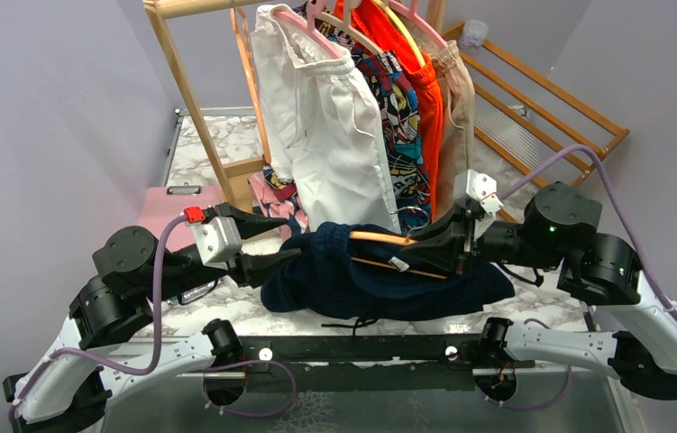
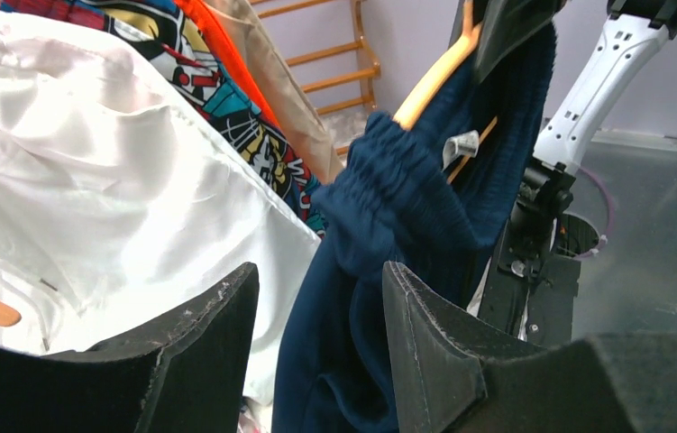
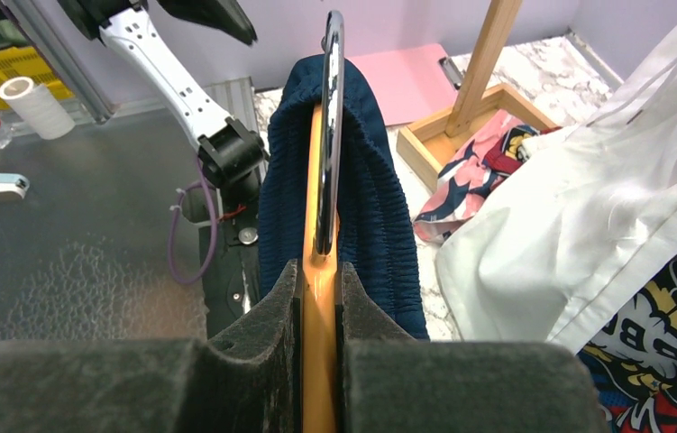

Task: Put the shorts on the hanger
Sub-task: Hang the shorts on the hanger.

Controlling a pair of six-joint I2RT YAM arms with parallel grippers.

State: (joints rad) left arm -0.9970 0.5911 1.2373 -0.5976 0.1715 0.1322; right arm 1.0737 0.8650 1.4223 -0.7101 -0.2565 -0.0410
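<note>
- The right gripper (image 1: pixel 432 248) is pressed together on the hanger (image 1: pixel 378 237); in the right wrist view its 2 pads (image 3: pixel 271 311) pinch the orange wood (image 3: pixel 316 262) just below the metal hook (image 3: pixel 330 126).
- The hanger is held above the marble table (image 1: pixel 226 135), lying roughly level and reaching left from the right gripper's fingers.
- The shorts (image 1: pixel 379 280) are draped over the hanger, their gathered waistband running along both sides of it in the right wrist view (image 3: pixel 372 194), with the rest hanging down to the table.
- A small white label (image 2: pixel 461 144) shows inside the waistband, next to the hanger's bar (image 2: pixel 429 86).
- The left gripper (image 1: pixel 279 239) is spread, its 2 fingers holding nothing.
- Its fingertips sit at the left edge of the shorts; from the left wrist view the navy fabric (image 2: pixel 397 207) hangs just beyond the gap, and whether a fingertip touches it I cannot tell.
- White shorts (image 1: pixel 334 135) hang on the rack behind.
</note>
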